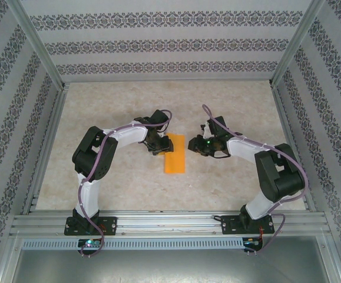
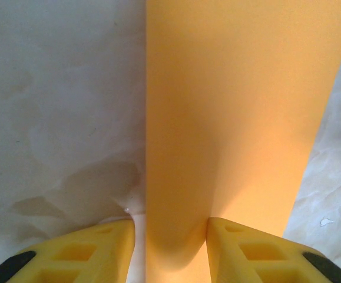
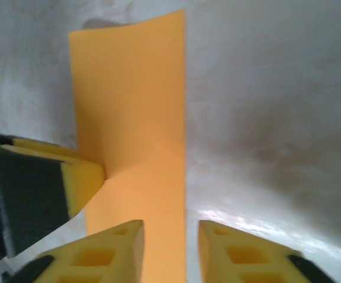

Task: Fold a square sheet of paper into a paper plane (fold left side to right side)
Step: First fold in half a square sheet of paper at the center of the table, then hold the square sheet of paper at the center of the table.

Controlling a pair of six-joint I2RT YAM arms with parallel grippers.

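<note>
The square sheet of paper [image 1: 175, 158] is orange and lies flat on the beige table as a narrow upright rectangle; no pointed paper plane shape shows. My left gripper [image 1: 158, 145] is at the sheet's upper left edge. In the left wrist view this gripper [image 2: 170, 239] is open and straddles the paper [image 2: 241, 106], whose left edge runs between the yellow fingers. My right gripper [image 1: 199, 144] is at the sheet's right side. It [image 3: 170, 242] is open too, and the paper's [image 3: 129, 100] right edge runs between its fingertips. The left gripper's finger [image 3: 70, 180] touches the sheet's left edge.
Bare beige tabletop [image 1: 111, 177] surrounds the paper on all sides. Aluminium frame rails [image 1: 158, 221] run along the near edge, and patterned walls [image 1: 164, 44] close in the back and both sides.
</note>
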